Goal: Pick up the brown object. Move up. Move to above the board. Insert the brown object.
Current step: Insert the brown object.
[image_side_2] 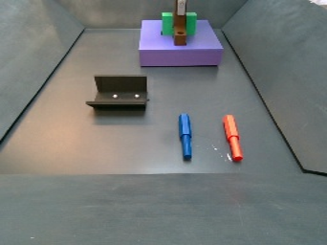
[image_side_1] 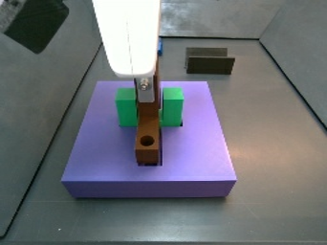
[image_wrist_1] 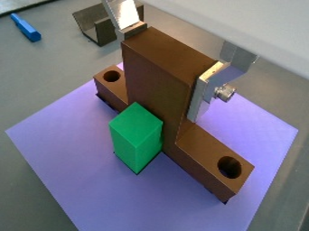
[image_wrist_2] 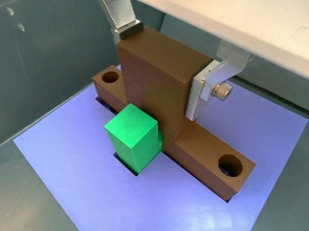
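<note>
My gripper [image_wrist_1: 167, 68] is shut on the brown object [image_wrist_1: 157, 86], a tall brown block clamped between the silver fingers [image_wrist_1: 208, 90]. It shows the same in the other wrist view [image_wrist_2: 157, 86], with the gripper [image_wrist_2: 163, 65] round it. At its foot a long brown bar with round holes [image_wrist_1: 227, 165] lies along the purple board [image_wrist_1: 72, 162], beside the green bracket [image_wrist_1: 135, 135]. In a side view the gripper [image_side_1: 147, 88] stands over the board [image_side_1: 192, 144], on the bar [image_side_1: 148, 144] between the green parts [image_side_1: 125, 107]. It also shows far off in a side view [image_side_2: 181, 14].
The dark fixture [image_side_2: 118, 93] stands on the floor away from the board [image_side_2: 160, 53]; it also shows in a side view [image_side_1: 209, 61]. A blue pen [image_side_2: 185, 135] and a red pen [image_side_2: 232, 137] lie on the floor. Grey walls enclose the floor.
</note>
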Controlling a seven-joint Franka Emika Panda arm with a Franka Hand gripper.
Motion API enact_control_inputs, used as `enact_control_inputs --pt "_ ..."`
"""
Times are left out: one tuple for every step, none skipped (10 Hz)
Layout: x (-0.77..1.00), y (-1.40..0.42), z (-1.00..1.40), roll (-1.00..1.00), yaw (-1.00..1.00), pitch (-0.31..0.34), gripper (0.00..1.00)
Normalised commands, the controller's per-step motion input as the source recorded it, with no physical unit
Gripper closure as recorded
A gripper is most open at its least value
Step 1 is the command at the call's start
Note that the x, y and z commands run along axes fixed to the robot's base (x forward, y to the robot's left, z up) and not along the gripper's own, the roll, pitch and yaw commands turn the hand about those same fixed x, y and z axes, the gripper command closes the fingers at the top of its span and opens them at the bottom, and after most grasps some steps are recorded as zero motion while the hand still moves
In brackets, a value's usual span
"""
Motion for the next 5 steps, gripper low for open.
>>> enact_control_inputs --pt "0.0 -0.13 -0.17 0.15 0.05 0.0 1.0" --pt "0.0 -0.03 -0.16 0.17 0.04 0.0 1.0" --pt "0.03 0.0 -0.14 0.21 0.07 0.0 1.0" --pt "0.04 0.0 -0.13 0.23 0.09 0.0 1.0" --pt "0.05 0.0 -0.08 0.27 0.08 0.0 1.0"
